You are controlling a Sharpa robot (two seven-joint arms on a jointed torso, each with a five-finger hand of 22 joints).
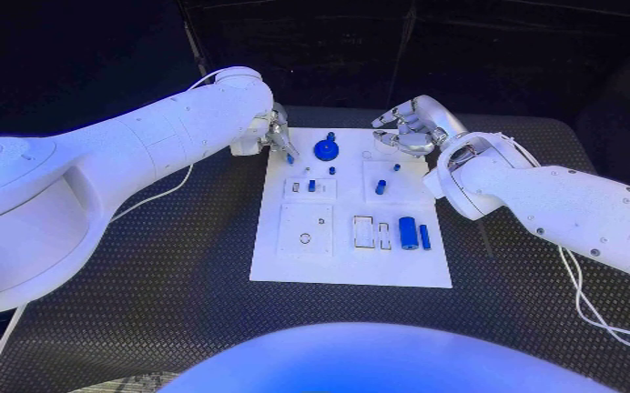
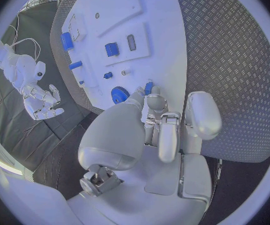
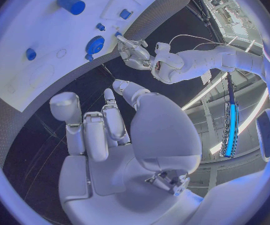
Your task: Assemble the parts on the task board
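Ribbed matt black table (image 1: 157,256)

Smooth white arms, silver hands, left hand (image 1: 273,129), right hand (image 1: 410,129), thin white cables

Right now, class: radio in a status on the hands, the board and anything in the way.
Left hand at the board's far-left corner, fingertip by a blue part. Right hand empty, over far-right corner. Board unobstructed.

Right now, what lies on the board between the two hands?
In the head view, the blue gear lies on the board between the left hand and right hand.
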